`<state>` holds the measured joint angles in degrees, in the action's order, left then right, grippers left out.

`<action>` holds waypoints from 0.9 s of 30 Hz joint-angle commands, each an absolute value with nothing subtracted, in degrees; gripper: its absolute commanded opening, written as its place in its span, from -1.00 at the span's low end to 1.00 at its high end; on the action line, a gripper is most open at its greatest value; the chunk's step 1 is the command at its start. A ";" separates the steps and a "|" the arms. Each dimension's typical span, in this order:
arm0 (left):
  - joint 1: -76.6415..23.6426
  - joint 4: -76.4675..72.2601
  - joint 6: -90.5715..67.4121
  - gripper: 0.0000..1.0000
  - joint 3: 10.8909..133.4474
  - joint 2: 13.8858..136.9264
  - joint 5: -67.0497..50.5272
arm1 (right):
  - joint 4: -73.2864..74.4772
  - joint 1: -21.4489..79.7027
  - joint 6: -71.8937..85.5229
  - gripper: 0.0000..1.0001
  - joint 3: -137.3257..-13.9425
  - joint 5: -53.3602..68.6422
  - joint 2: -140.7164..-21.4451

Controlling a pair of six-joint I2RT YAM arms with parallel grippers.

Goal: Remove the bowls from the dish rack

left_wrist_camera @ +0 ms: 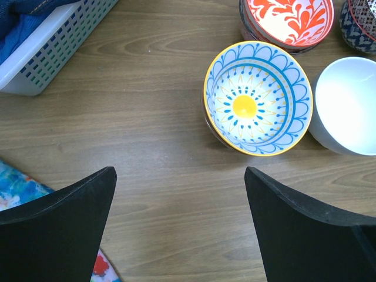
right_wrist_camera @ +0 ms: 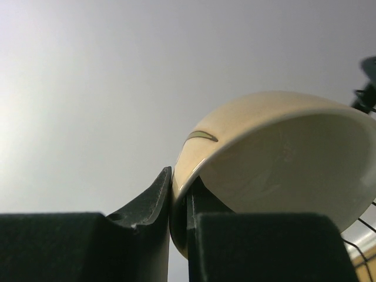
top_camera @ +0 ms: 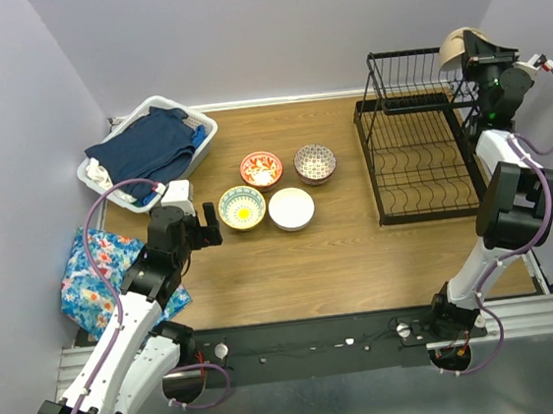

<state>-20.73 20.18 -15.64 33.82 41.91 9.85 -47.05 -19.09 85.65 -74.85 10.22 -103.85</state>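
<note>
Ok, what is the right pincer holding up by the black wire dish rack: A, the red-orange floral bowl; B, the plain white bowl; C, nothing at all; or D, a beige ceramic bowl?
D: the right pincer is clamped on the rim of the beige ceramic bowl, up beside the black wire dish rack.

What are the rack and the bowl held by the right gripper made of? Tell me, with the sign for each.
Rack: thin black rods, matte; likely coated metal wire. Held bowl: cream, smooth, soft sheen inside, thin rim; probably glazed ceramic.
</note>
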 commanded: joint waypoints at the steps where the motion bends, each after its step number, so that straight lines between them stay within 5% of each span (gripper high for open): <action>1: -20.57 19.16 -14.77 0.98 33.49 41.66 10.46 | -55.28 -19.16 85.96 -0.99 -78.75 13.27 -102.92; 16: -20.48 18.72 -14.77 0.98 33.49 41.48 9.32 | -40.97 -19.16 82.36 -0.99 -72.60 30.49 -87.90; 27: -20.48 18.54 -14.94 0.98 33.40 41.75 8.18 | -10.56 -17.58 63.92 -0.99 -65.48 33.93 -72.43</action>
